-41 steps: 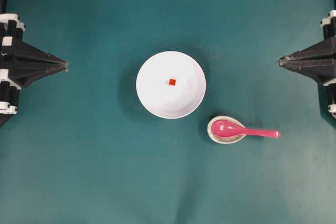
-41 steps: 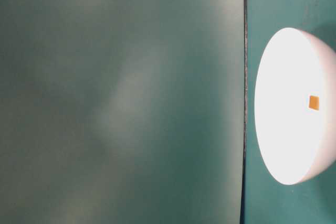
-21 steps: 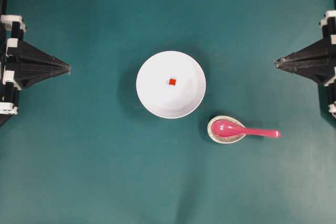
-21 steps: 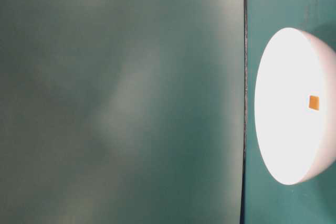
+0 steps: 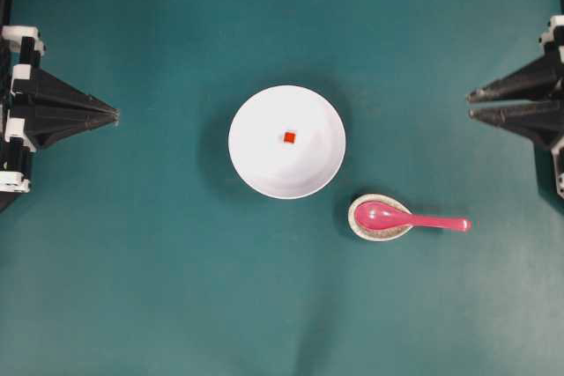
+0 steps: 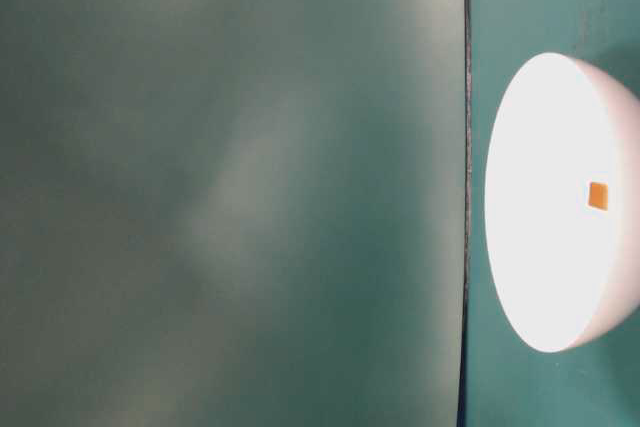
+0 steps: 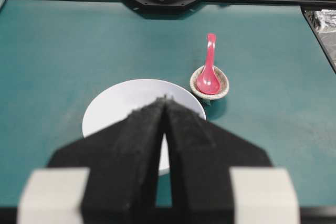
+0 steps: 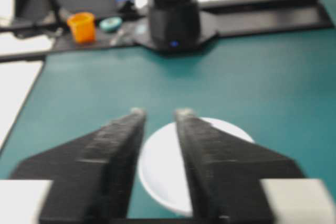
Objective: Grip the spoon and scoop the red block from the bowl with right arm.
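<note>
At the far left, your left gripper [image 5: 113, 114] sits closed. The bowl [image 5: 256, 169] at center holds the red block [image 5: 289, 136]. The glossy, likely slippery spoon [image 5: 411, 219] rests in a speckled dish [image 5: 357, 226]; grab its handle. Your right gripper [image 5: 471, 104] is parted, empty.

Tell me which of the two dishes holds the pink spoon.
The small grey-speckled dish holds the glossy pink plastic spoon; the large white bowl beside it holds only a tiny red block.
</note>
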Action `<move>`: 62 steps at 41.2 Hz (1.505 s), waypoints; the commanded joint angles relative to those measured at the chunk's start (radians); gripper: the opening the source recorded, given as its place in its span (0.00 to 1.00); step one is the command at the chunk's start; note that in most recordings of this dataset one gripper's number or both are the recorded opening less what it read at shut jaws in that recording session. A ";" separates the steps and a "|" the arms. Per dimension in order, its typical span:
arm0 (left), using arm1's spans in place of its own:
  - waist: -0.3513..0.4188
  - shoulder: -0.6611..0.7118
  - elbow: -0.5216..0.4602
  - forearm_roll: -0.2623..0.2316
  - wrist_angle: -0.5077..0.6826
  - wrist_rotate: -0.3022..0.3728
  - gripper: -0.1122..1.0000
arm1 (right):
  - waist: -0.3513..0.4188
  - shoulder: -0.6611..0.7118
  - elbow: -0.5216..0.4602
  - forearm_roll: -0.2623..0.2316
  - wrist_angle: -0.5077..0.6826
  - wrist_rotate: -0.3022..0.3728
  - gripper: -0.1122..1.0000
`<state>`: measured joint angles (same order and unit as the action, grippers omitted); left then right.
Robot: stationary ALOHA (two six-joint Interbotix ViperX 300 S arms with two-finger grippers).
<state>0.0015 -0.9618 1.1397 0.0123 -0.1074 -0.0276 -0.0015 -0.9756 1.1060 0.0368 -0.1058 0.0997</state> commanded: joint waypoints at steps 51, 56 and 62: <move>0.002 0.009 -0.026 0.002 -0.002 -0.071 0.10 | 0.526 0.726 0.255 0.508 -0.563 0.051 0.56; 0.000 0.009 -0.025 0.002 -0.002 -0.071 0.10 | 0.528 0.741 0.255 0.508 -0.572 0.049 0.56; 0.000 0.009 -0.025 0.002 0.009 -0.071 0.10 | 0.534 0.761 0.261 0.508 -0.575 0.046 0.56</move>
<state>0.0015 -0.9603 1.1413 0.0123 -0.1012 -0.0966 0.5246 -0.2194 1.3760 0.5430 -0.6688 0.1488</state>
